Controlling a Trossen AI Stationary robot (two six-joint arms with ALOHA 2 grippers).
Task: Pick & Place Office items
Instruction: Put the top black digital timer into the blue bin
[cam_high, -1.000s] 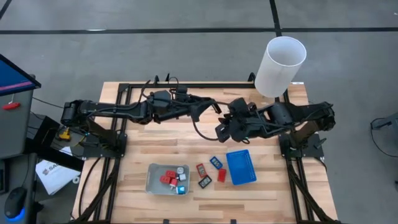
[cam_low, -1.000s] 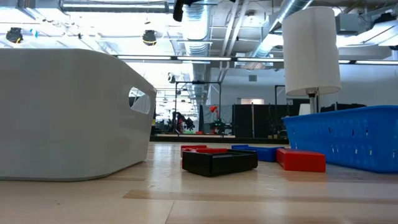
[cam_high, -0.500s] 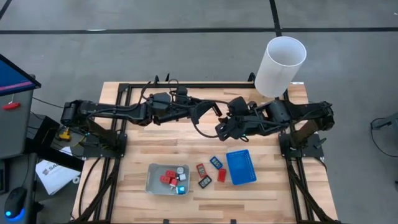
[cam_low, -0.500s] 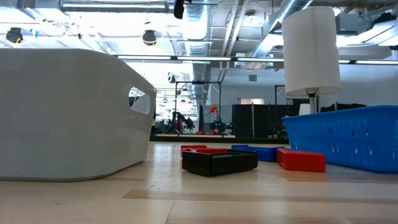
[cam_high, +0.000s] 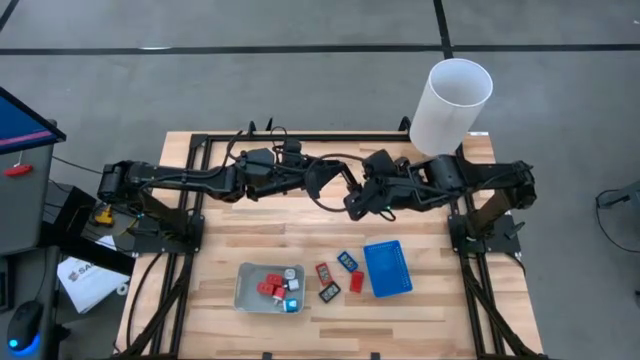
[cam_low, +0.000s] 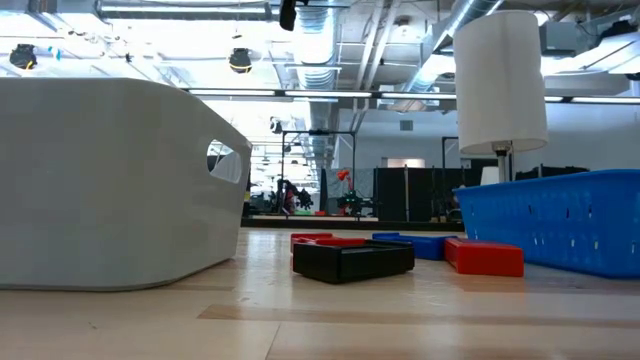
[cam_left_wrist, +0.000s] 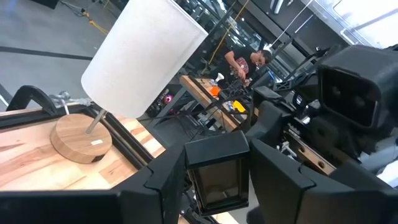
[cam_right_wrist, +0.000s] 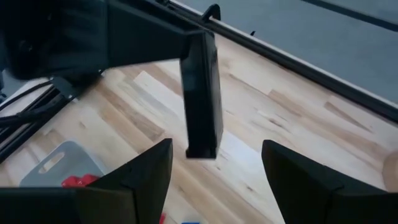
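Observation:
My left gripper (cam_high: 343, 180) is high over the table's far middle, shut on a flat black rectangle (cam_left_wrist: 217, 174). The right wrist view shows that piece edge-on (cam_right_wrist: 202, 93). My right gripper (cam_high: 354, 205) is open just beside it, its fingers (cam_right_wrist: 140, 180) standing off from the piece. On the table near the front lie loose pieces: a red block (cam_high: 356, 282) and a black, a red and a blue rectangle. More red blocks and small bits lie in the grey tray (cam_high: 245, 290). My left gripper pinches the flat black rectangle between its two fingers (cam_left_wrist: 165, 180), which press its two opposite side edges (cam_left_wrist: 194, 171). The piece sticks out past the fingertips, with its free end (cam_right_wrist: 200, 146) toward my right gripper. It is lifted clear of the table.
A blue tray (cam_high: 387, 268) sits right of the loose pieces. A tall white cylinder (cam_high: 450, 105) on a wooden foot (cam_left_wrist: 78, 135) stands at the far right corner. In the low view the grey tray (cam_low: 110, 180) and the blue tray (cam_low: 560, 220) flank the pieces.
My right gripper has moved a little toward the far edge and toward my left gripper with its held piece. The black rectangle stays in my left gripper's hold.

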